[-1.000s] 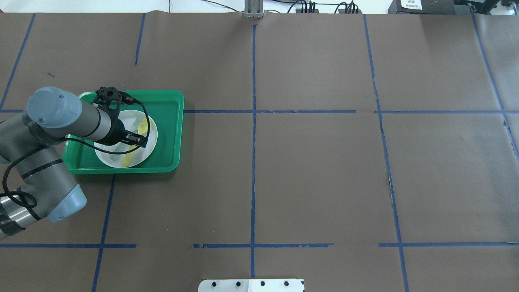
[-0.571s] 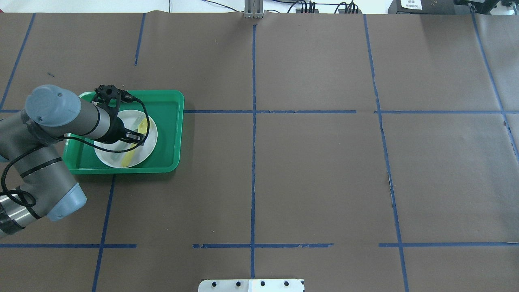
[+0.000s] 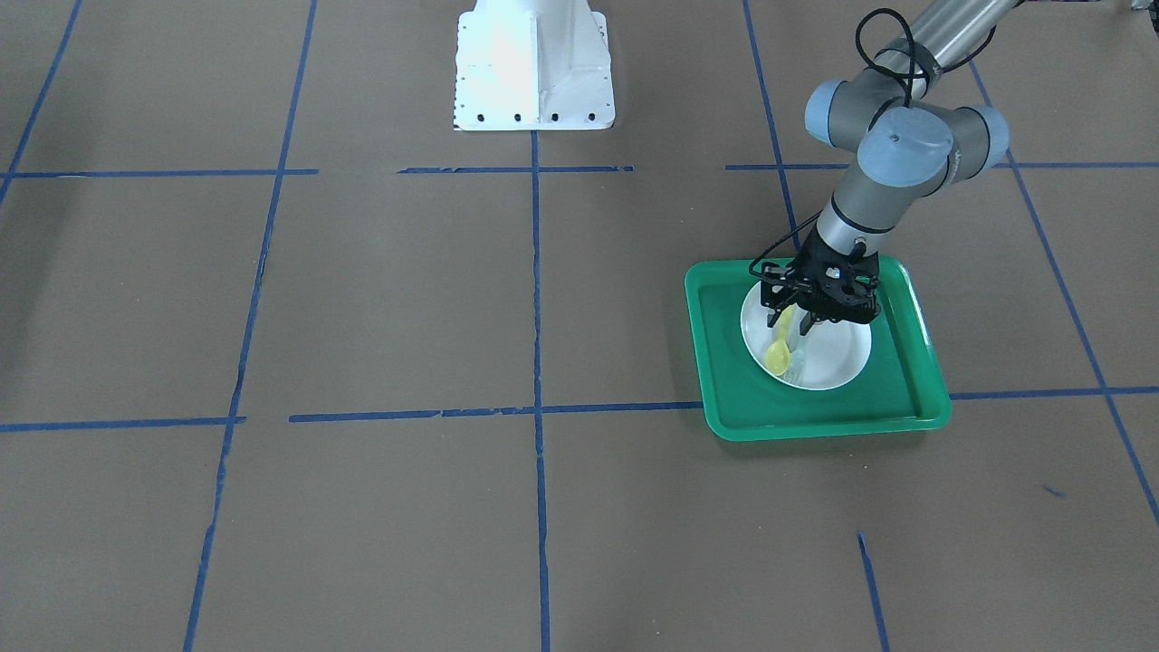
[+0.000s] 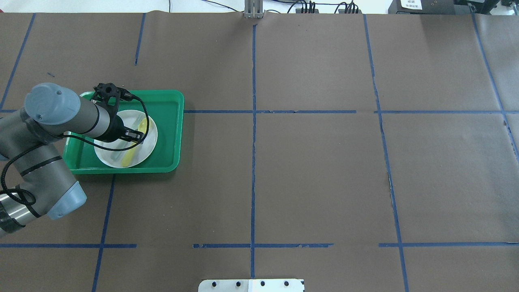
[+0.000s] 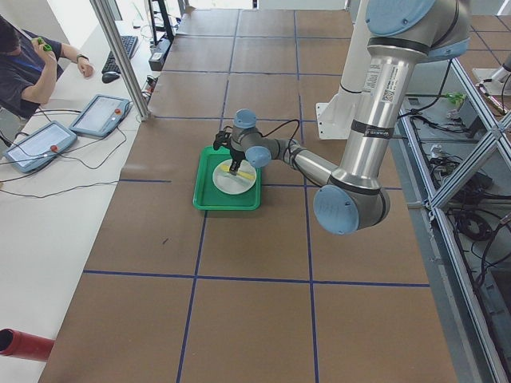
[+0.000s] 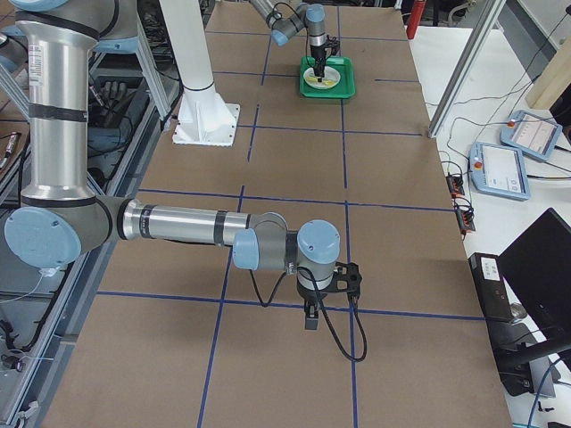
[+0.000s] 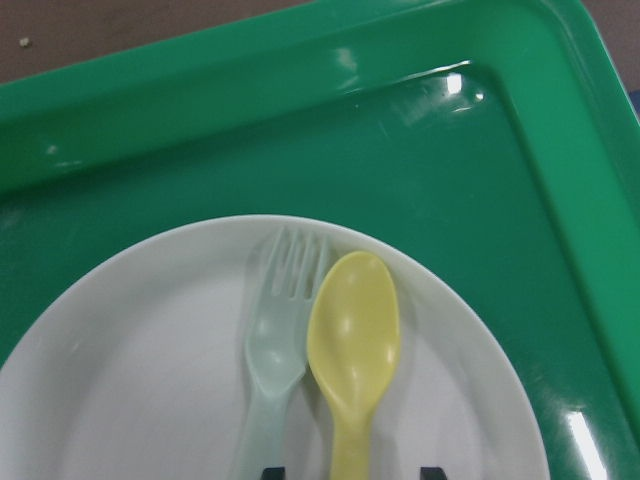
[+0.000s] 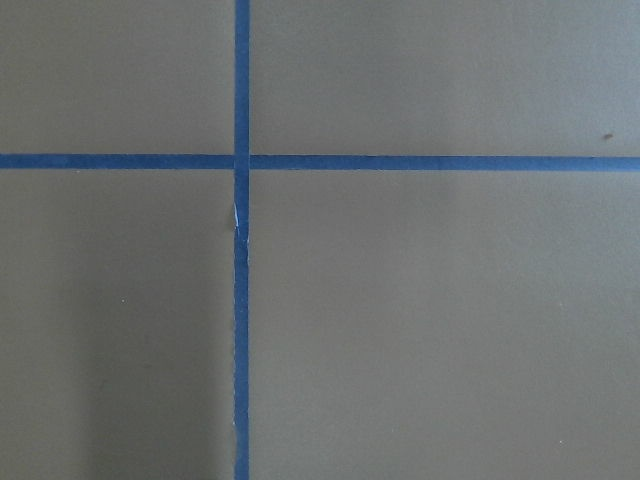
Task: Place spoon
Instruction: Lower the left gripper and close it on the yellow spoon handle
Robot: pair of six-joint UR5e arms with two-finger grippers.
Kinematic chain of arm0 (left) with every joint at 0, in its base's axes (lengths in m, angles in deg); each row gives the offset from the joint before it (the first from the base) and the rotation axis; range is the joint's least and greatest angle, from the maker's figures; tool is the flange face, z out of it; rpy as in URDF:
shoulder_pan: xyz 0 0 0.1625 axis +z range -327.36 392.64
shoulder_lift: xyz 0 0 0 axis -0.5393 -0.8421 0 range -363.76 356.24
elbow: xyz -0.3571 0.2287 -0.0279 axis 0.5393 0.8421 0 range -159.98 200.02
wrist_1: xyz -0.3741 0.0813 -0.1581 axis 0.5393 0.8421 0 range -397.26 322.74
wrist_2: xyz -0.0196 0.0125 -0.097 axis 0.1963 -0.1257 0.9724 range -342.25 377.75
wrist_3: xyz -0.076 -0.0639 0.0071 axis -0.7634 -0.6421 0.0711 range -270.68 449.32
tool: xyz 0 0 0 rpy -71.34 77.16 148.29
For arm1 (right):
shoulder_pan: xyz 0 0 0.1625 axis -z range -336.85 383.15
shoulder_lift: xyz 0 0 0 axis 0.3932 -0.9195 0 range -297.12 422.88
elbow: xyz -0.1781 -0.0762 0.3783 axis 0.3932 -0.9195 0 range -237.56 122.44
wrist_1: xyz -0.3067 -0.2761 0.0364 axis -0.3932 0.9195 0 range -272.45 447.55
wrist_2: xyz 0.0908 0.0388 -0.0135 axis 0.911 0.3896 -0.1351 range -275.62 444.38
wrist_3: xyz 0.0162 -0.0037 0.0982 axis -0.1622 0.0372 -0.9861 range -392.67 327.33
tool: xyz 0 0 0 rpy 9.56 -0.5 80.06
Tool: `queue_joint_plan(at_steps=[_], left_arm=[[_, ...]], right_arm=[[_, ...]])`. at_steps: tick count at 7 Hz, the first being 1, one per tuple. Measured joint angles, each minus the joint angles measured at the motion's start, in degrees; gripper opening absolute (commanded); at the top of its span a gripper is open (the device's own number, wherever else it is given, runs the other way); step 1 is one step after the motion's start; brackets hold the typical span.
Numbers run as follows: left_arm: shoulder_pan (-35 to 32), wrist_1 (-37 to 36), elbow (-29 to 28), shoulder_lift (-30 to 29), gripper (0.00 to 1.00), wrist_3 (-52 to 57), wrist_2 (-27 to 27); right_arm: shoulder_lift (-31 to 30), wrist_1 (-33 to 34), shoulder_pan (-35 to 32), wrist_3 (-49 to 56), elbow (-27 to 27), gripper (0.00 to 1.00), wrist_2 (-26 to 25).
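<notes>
The yellow spoon (image 7: 353,325) lies on the white plate (image 7: 140,360) next to a pale grey-green fork (image 7: 272,340), inside the green tray (image 7: 430,170). My left gripper (image 7: 351,472) is open, low over the plate. Its two fingertips straddle the spoon's handle without closing on it. In the front view the gripper (image 3: 790,324) stands over the handle, with the spoon's bowl (image 3: 777,357) sticking out. The overhead view shows the gripper (image 4: 136,136) above the spoon (image 4: 141,126). My right gripper (image 6: 309,319) hangs over bare table far from the tray. I cannot tell whether it is open or shut.
The tray (image 4: 168,134) sits on the table's left part, with brown paper and blue tape lines all round. The white robot base (image 3: 532,63) stands at the near middle edge. An operator (image 5: 20,64) and tablets are beyond the far side.
My left gripper has barely moved, still over the spoon's handle. Spoon, fork and plate have not moved.
</notes>
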Motion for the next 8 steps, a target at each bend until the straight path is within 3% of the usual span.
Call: queue_joint_plan(at_steps=[4, 6, 8], left_arm=[[0.4, 0.0, -0.4, -0.2, 0.51, 0.0, 0.1], [0.4, -0.1, -0.5, -0.3, 0.33, 0.0, 0.1], [0.4, -0.2, -0.9, -0.2, 0.33, 0.0, 0.1]], right_arm=[[-0.1, 0.1, 0.0, 0.0, 0.0, 1.0, 0.0], [0.0, 0.1, 0.0, 0.0, 0.0, 1.0, 0.0], [0.0, 0.0, 0.0, 0.0, 0.0, 1.0, 0.0]])
